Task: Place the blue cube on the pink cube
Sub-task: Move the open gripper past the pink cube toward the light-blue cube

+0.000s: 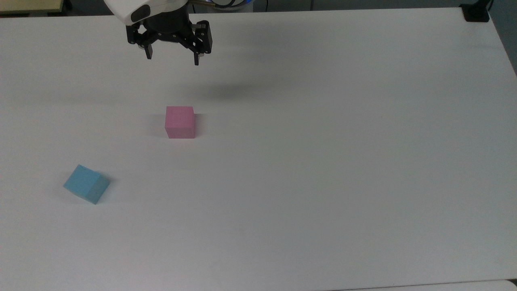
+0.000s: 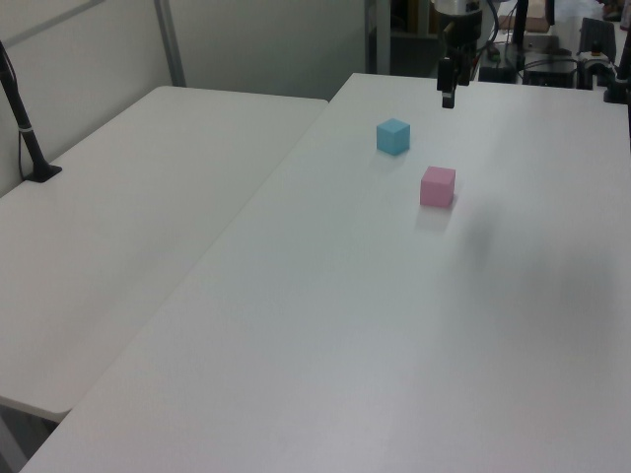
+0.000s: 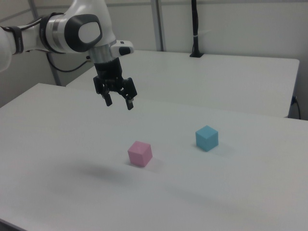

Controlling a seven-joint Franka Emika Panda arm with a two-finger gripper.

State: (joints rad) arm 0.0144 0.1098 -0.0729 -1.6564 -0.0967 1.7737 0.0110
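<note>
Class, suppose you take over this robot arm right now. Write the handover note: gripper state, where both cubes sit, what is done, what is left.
Gripper: open, empty, raised above the white table, beyond the pink cube in the top view.
Blue cube: on the table, apart from the pink cube, turned at an angle, toward the top view's lower left.
Pink cube: on the table, nothing on top.
Done: nothing yet.
Left: grasp the blue cube, lift it, set it on the pink cube.
</note>
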